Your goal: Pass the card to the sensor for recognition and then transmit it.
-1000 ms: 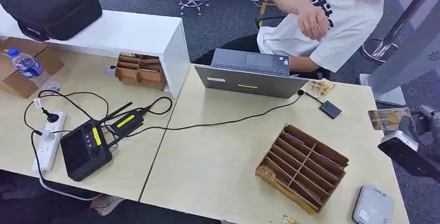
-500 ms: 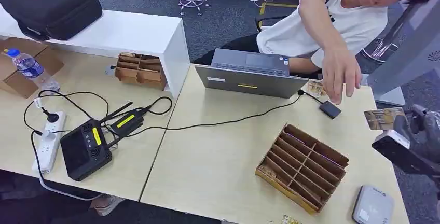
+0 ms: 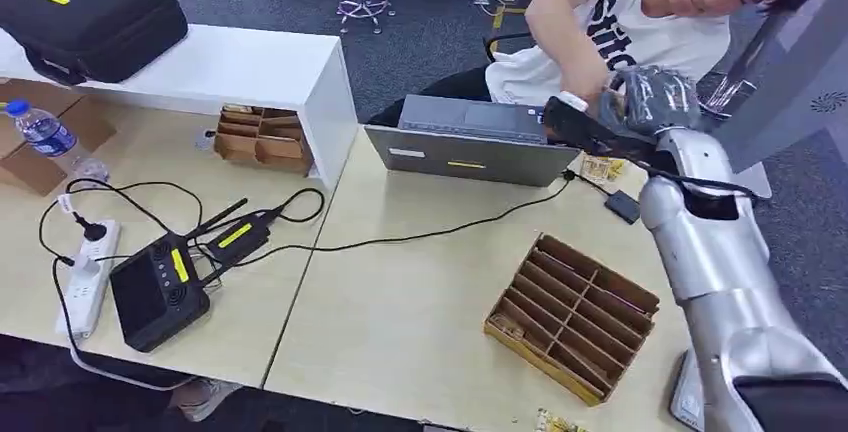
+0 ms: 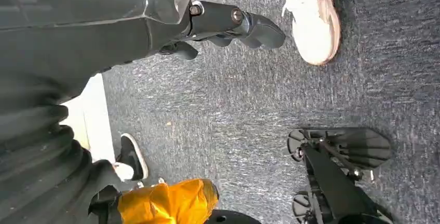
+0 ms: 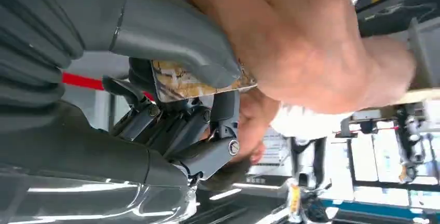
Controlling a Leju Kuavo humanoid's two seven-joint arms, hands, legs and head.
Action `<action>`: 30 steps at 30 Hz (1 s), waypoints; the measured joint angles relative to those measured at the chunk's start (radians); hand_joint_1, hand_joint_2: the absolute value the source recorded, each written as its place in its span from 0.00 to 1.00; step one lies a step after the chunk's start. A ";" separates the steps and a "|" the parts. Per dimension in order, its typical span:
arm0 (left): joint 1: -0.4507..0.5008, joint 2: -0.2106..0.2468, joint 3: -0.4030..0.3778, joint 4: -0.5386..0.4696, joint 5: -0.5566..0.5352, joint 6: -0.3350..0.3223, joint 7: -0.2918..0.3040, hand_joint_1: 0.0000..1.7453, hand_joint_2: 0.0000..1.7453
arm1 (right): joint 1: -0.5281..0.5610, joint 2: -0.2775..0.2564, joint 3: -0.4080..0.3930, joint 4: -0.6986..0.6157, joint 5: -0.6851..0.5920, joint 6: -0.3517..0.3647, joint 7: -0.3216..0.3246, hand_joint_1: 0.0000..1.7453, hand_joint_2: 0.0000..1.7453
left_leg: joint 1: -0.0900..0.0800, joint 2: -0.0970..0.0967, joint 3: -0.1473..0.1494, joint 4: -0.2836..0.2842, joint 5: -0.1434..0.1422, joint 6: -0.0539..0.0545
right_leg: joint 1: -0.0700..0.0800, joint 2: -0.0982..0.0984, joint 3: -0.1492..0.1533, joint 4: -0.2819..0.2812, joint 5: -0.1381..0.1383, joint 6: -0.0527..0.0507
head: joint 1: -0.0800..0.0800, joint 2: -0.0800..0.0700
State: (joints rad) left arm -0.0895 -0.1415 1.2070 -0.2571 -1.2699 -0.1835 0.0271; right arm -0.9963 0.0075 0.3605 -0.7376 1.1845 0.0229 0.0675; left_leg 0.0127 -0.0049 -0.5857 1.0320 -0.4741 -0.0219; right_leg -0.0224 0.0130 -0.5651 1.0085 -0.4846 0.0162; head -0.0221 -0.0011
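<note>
Silver right arm has swung from the frame's right edge up to upper right, so our right hand [image 3: 648, 100] now meets the person's hand [image 5: 311, 53] w/ the card [image 5: 200, 81] clamped under our thumb: we judge the handover is on, sensor step prob. done. Head view hides the card behind our fingers; right wrist view shows it pinched, person's hand touching. Left hand [image 4: 228, 24] hangs over carpet, fingers open, holding nothing.

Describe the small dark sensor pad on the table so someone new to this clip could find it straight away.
Start at the grey laptop at the far edge of the pale table. A black cable runs past its right corner to a small dark square pad lying flat beside some card packets. Unlike the slotted wooden organiser nearer the robot, it is flat and black.
</note>
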 joint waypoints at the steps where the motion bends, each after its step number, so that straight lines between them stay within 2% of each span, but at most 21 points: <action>1: 0.003 0.001 -0.002 0.000 0.000 0.000 0.001 0.00 1.00 | -0.018 0.011 0.005 0.035 0.000 -0.002 -0.005 1.00 1.00 | 0.000 -0.007 -0.002 0.000 0.001 0.000 | 0.000 -0.006 0.000 0.000 -0.001 -0.001 | 0.001 0.000; 7: 0.011 0.007 -0.015 0.006 -0.008 -0.004 0.002 0.00 1.00 | -0.069 0.075 0.011 0.155 -0.002 0.006 0.006 1.00 1.00 | 0.000 -0.012 -0.007 0.000 0.001 0.000 | 0.000 -0.013 0.000 -0.001 -0.003 0.000 | 0.001 0.000; 12: 0.011 0.010 -0.021 0.008 -0.011 -0.004 0.002 0.00 1.00 | -0.079 0.098 0.002 0.199 -0.002 0.004 -0.001 1.00 1.00 | -0.001 -0.012 -0.007 0.000 0.001 0.001 | 0.000 -0.013 0.000 -0.003 -0.003 0.000 | 0.001 0.000; 13: 0.011 0.011 -0.022 0.008 -0.011 -0.004 0.002 0.00 1.00 | -0.079 0.100 -0.001 0.203 -0.003 0.002 -0.006 0.00 1.00 | -0.001 -0.012 -0.007 0.000 0.001 0.001 | 0.000 -0.013 0.000 -0.003 -0.003 0.000 | 0.001 0.000; 19: 0.013 0.011 -0.022 0.008 -0.004 -0.003 0.002 0.00 1.00 | -0.065 0.113 -0.027 0.210 -0.016 -0.024 -0.057 0.00 1.00 | -0.001 -0.012 -0.007 0.000 0.000 0.001 | 0.000 -0.012 0.000 -0.003 -0.003 0.000 | 0.001 0.000; 30: 0.014 0.011 -0.022 0.008 -0.003 -0.003 0.002 0.00 1.00 | -0.055 0.116 -0.032 0.210 -0.017 -0.025 -0.061 0.00 1.00 | -0.001 -0.011 -0.007 0.000 0.000 0.001 | 0.000 -0.012 0.000 -0.003 -0.003 0.000 | 0.001 0.000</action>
State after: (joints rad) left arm -0.0759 -0.1308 1.1852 -0.2487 -1.2730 -0.1862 0.0286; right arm -1.0511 0.1240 0.3289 -0.5276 1.1677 -0.0023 0.0061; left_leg 0.0119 -0.0164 -0.5928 1.0320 -0.4737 -0.0206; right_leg -0.0225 0.0007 -0.5655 1.0053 -0.4872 0.0161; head -0.0214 -0.0011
